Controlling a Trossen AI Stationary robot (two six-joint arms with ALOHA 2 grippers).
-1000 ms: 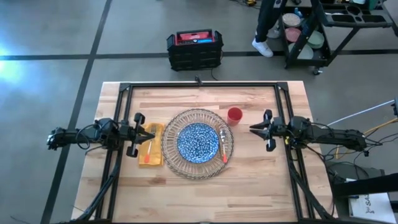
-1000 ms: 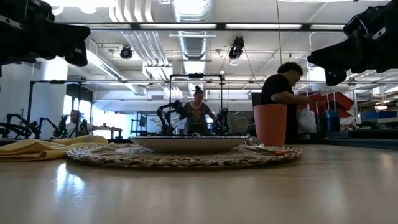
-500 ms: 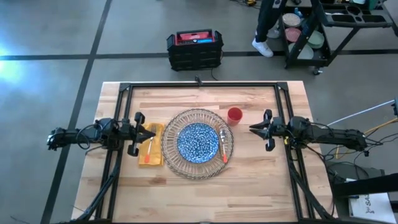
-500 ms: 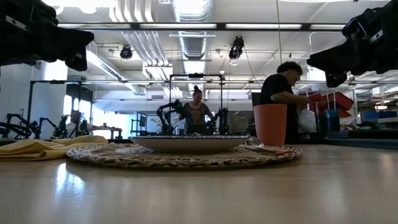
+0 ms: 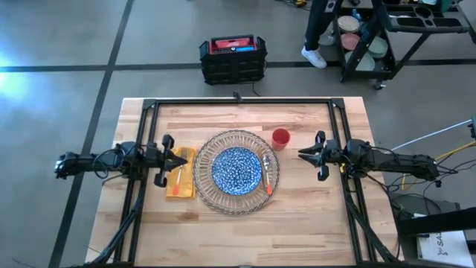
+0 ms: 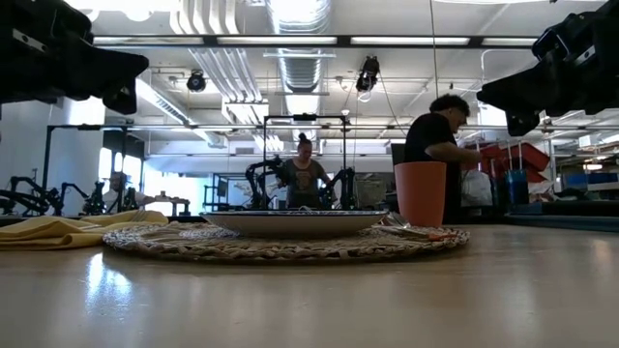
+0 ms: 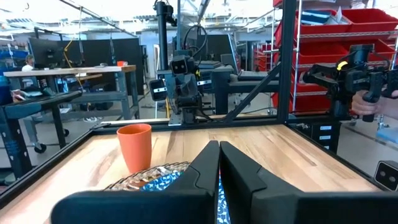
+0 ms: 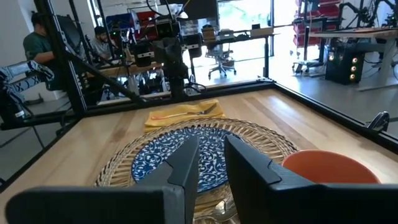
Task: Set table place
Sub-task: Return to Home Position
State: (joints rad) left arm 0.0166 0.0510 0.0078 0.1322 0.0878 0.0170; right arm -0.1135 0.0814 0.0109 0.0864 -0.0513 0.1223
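At the middle of the table (image 5: 297, 223), a round woven-looking charger (image 5: 236, 202) is laid flat, and a blue-patterned plate (image 5: 236, 170) is set at its centre. On the charger's right rim, just beside the plate, orange-handled cutlery (image 5: 268, 176) is laid. A red-orange cup (image 5: 280, 138) is stood upright just off the charger's far right edge. A yellow napkin (image 5: 186, 187) is spread against the charger's left side, and another orange-handled piece (image 5: 176, 184) is laid on it; which utensil it is cannot be told.

The left gripper (image 5: 184, 158) is held above the napkin's far end, pointed toward the plate. In the left wrist view its fingers (image 7: 208, 169) are seen pressed almost together, with nothing gripped. The right gripper (image 5: 300, 154) is held to the right of the charger and near the cup, pointed toward the plate. In the right wrist view its fingers (image 8: 186, 163) are seen a little apart, with nothing between them. In the low view both arms are seen well clear of the tabletop.

A black crate (image 5: 233, 59) is seen on the floor beyond the table, and a person (image 6: 437, 145) is seen in the room behind the cup.
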